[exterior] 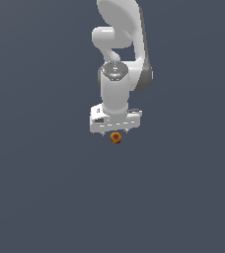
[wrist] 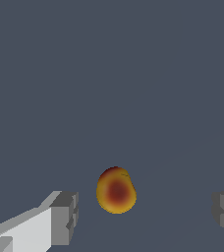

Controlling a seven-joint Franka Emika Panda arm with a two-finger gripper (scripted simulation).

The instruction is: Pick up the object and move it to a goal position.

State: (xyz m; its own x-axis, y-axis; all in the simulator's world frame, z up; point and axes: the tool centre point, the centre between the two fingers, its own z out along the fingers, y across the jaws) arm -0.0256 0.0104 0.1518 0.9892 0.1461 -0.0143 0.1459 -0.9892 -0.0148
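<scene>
The object [exterior: 116,137] is a tiny roundish orange-yellow thing with a dark red spot. In the exterior view it sits just below the white gripper [exterior: 115,130], much smaller than it. In the wrist view the object [wrist: 116,190] lies between the two grey fingertips [wrist: 65,216], which stand wide apart on either side and do not touch it. The gripper [wrist: 146,212] is open and empty. Whether the object rests on the floor or how far the fingers are above it cannot be told.
The white arm [exterior: 118,59] rises from the gripper toward the top of the exterior view. A plain dark grey surface [exterior: 45,188] fills the surroundings. No goal marker shows.
</scene>
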